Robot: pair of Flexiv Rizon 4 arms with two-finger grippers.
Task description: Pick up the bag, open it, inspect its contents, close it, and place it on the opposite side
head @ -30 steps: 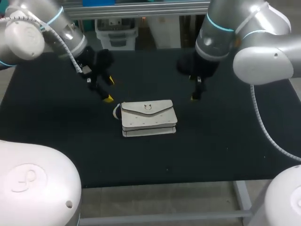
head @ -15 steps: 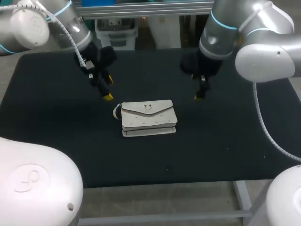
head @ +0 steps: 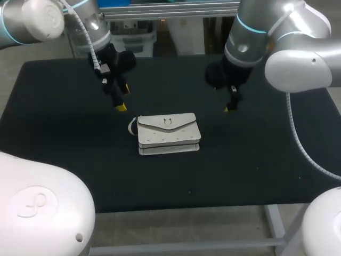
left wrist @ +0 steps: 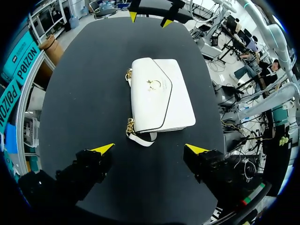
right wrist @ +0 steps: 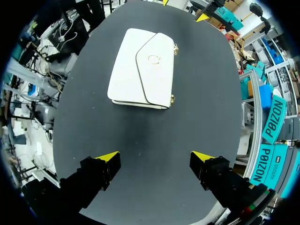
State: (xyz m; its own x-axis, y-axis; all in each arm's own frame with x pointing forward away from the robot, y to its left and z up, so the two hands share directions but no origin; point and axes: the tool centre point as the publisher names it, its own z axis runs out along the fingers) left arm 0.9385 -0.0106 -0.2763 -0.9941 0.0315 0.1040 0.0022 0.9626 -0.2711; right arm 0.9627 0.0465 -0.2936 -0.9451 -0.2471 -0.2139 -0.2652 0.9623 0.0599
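Head view, white handbag (head: 168,133): it lies flat near the middle of the black table (head: 53,133), with its flap shut.
Head view, my left gripper (head: 123,99): it hangs in the air by the handbag's far left corner and does not touch it.
Head view, my right gripper (head: 229,106): it hangs in the air past the handbag's far right corner, apart from it.
Left wrist view, my left gripper (left wrist: 150,149): my fingers are spread wide and hold nothing. The handbag (left wrist: 161,101) lies just ahead of them.
Left wrist view, handbag parts: a gold ring clasp (left wrist: 153,84) sits on the flap, and a gold chain (left wrist: 129,126) shows at the handbag's side.
Right wrist view, my right gripper (right wrist: 155,156): my fingers are spread wide and hold nothing. The handbag (right wrist: 143,68) lies ahead of them, well apart.
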